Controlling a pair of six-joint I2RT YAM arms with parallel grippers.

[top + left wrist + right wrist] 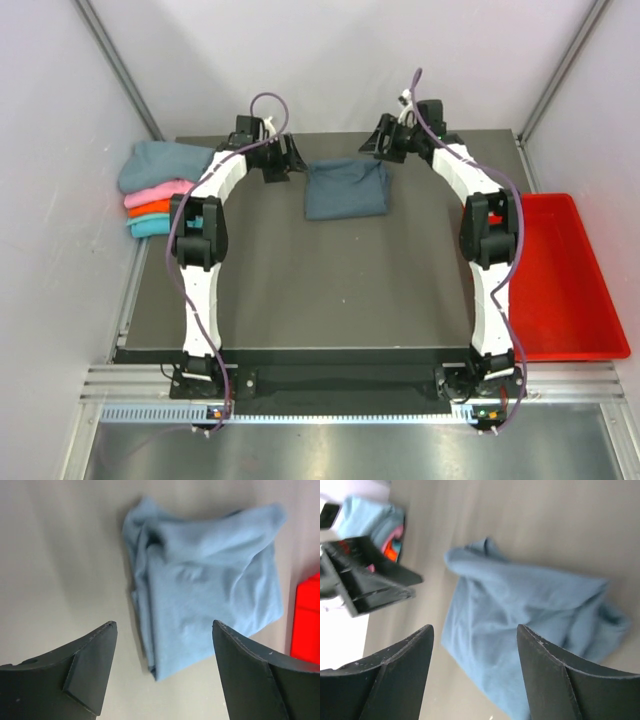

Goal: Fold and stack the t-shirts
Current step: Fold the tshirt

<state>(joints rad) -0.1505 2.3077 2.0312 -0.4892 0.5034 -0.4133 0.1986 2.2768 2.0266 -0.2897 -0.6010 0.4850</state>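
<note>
Black fingertips (92,665) fill the bottom of my left wrist view, spread wide with nothing between them; my right jaws stand just as wide and just as empty. Between the two pairs, at the far middle of the worktop (330,300), lies the slate blue-grey t-shirt (346,190), loosely folded and rumpled on one side, its longer side running left to right. My left jaws hover just off its far left corner and my right jaws just off its far right corner, so neither is clearly nearer. The stack (158,195) of teal, pink, orange and turquoise t-shirts sits at the far left corner, apart from it, on the side of my left arm (205,235). I judge the carry across falls to the left.
</note>
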